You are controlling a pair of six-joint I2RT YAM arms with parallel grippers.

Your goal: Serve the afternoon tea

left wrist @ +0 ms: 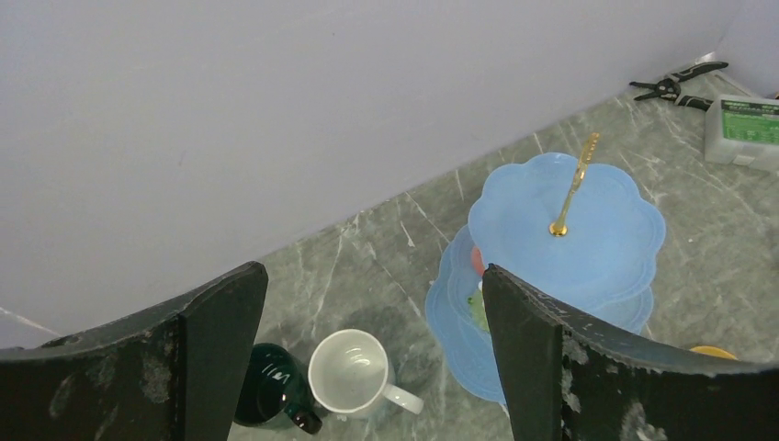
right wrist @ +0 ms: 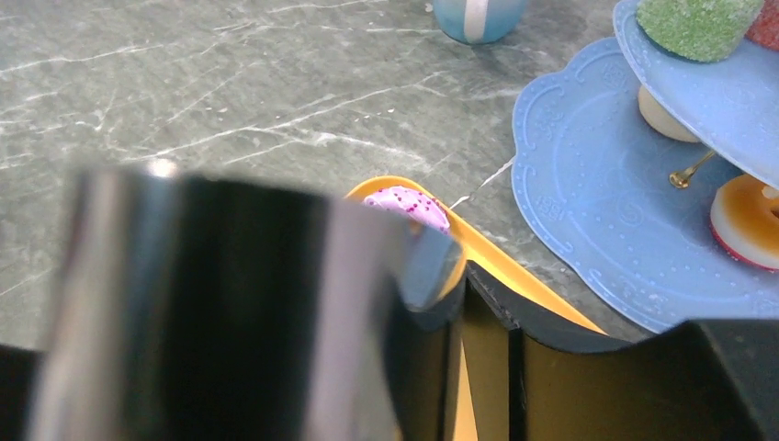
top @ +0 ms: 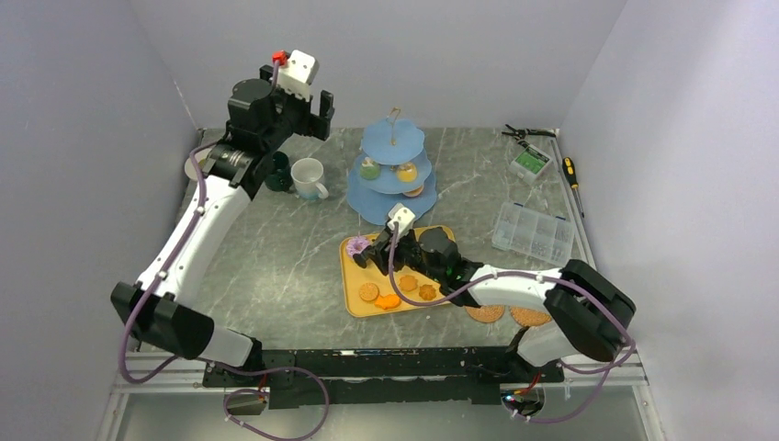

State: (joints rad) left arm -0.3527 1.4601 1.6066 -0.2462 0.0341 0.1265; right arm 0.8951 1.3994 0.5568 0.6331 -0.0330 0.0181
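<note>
The light-blue three-tier stand [top: 393, 170] stands at the back centre, with a green cupcake [top: 369, 169] and a yellow round cake [top: 405, 172] on its middle tier. Left of it are the white mug [top: 308, 177] and the dark green mug [top: 278, 172]. My left gripper [top: 312, 110] hangs high above them, open and empty; in its wrist view both mugs [left wrist: 354, 372] [left wrist: 271, 386] lie between the fingers, far below. My right gripper [top: 369, 252] is low over the yellow tray [top: 354, 299], partly open around the black tongs [right wrist: 230, 303]. Their tips sit at a purple doughnut [right wrist: 409, 204]. Orange biscuits [top: 397, 292] lie on the tray.
A clear compartment box [top: 533, 231], a green-and-white box [top: 530, 163], pliers [top: 524, 133] and a screwdriver [top: 571, 172] lie at the back right. Two cork coasters [top: 505, 314] sit under the right arm. Walls close in the table on three sides.
</note>
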